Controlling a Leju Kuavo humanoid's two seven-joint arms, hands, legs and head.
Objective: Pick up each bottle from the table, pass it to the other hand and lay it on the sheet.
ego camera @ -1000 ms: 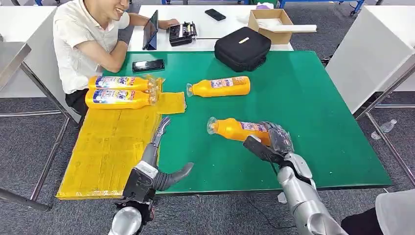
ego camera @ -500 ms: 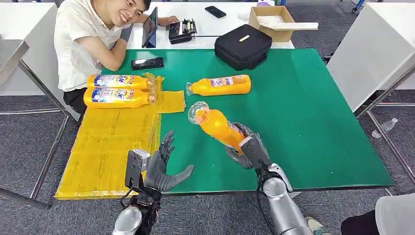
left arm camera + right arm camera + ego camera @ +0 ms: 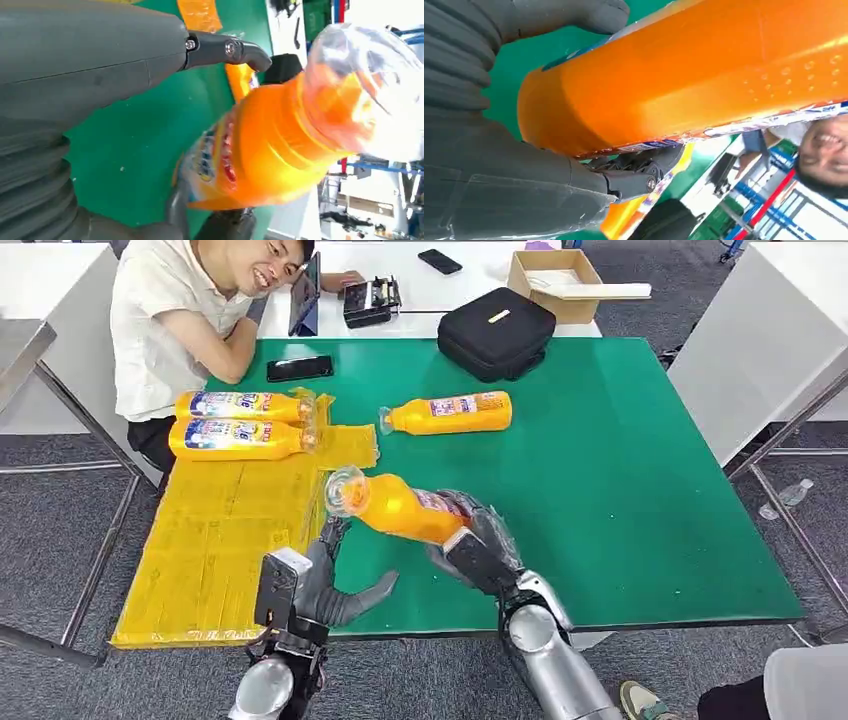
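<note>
My right hand (image 3: 478, 543) grips an orange bottle (image 3: 392, 506) by its base and holds it above the green table (image 3: 620, 470), clear cap end pointing toward my left hand. The same bottle (image 3: 704, 70) fills the right wrist view, and the bottle (image 3: 280, 145) is close in front of the left wrist camera. My left hand (image 3: 325, 575) waits just below the bottle's neck with fingers spread, holding nothing. Two orange bottles (image 3: 240, 438) lie side by side on the far end of the yellow sheet (image 3: 220, 540). One more orange bottle (image 3: 450, 413) lies on the table beyond.
A person (image 3: 190, 310) sits at the table's far left corner, leaning on an arm. A black phone (image 3: 300, 368) and a black bag (image 3: 497, 332) lie at the far edge. A cardboard box (image 3: 560, 280) stands on the white table behind.
My right hand has lifted the bottle off the table and carried it left toward my left hand. My left hand has stayed open and nearly in place.
</note>
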